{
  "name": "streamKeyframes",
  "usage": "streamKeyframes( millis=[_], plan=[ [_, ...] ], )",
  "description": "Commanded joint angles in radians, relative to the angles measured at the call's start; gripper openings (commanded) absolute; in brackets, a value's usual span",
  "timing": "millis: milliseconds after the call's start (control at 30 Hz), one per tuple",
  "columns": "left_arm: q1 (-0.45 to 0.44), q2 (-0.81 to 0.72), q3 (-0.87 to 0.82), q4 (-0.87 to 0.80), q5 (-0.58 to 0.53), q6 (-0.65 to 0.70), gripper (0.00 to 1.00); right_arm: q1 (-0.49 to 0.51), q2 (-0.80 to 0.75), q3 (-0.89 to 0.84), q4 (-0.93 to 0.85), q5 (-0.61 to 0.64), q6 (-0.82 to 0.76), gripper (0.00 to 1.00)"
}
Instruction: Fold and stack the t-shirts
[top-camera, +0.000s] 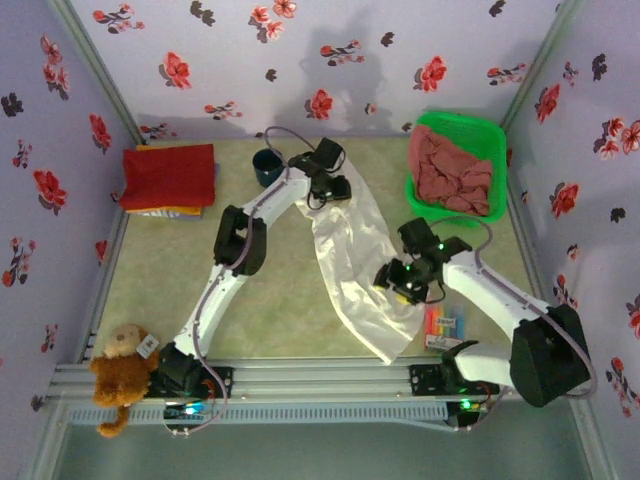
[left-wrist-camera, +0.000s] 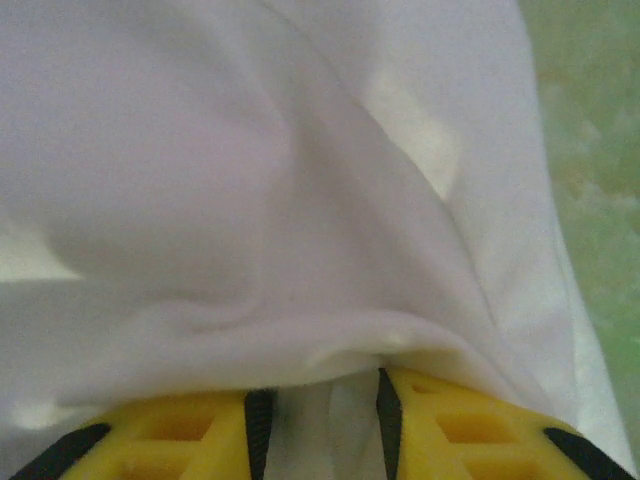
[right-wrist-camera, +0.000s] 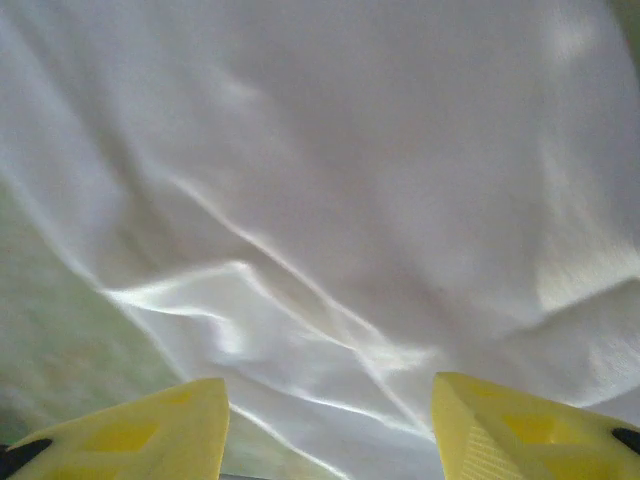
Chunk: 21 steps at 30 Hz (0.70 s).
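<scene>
Here, you had the white t-shirt (top-camera: 352, 265) lying slantwise on the bench (top-camera: 280, 300), mid-fold. The left pincer (left-wrist-camera: 322, 390) straddled cloth at its far end; whether it was gripping could not be told. The right pincer (right-wrist-camera: 328, 395) stood released over the right edge. Next, you would probably need to pinch that edge and fold it across.

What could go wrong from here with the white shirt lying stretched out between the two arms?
1. The white t-shirt lies twisted and wrinkled, so a fold made now may come out crooked.
2. Cloth sits between the left fingers; if it drags as they lift, the far end could bunch or knock the dark cup nearby.
3. The right fingers stand open over the cloth and may pinch several layers.
</scene>
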Motion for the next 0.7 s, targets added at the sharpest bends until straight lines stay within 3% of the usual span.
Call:
streamKeyframes(
  millis=[0, 267, 467, 667],
  plan=[
    [0.015, -0.173, -0.044, -0.009, -0.043, 0.065, 0.4, -0.023, 0.066, 0.158, -0.063, 0.054, -0.075, 0.57],
    [0.096, -0.454, -0.219, -0.065, -0.083, 0.08, 0.42, -0.047, 0.461, 0.633, -0.094, 0.045, -0.204, 0.5],
    [0.13, -0.671, -0.566, -0.006, -0.078, 0.082, 0.42, -0.042, 0.813, 0.974, -0.085, -0.039, -0.231, 0.12],
    [0.15, -0.843, -0.917, 0.134, -0.033, 0.004, 0.42, -0.023, 1.076, 1.282, -0.114, -0.087, -0.242, 0.07]
  ],
)
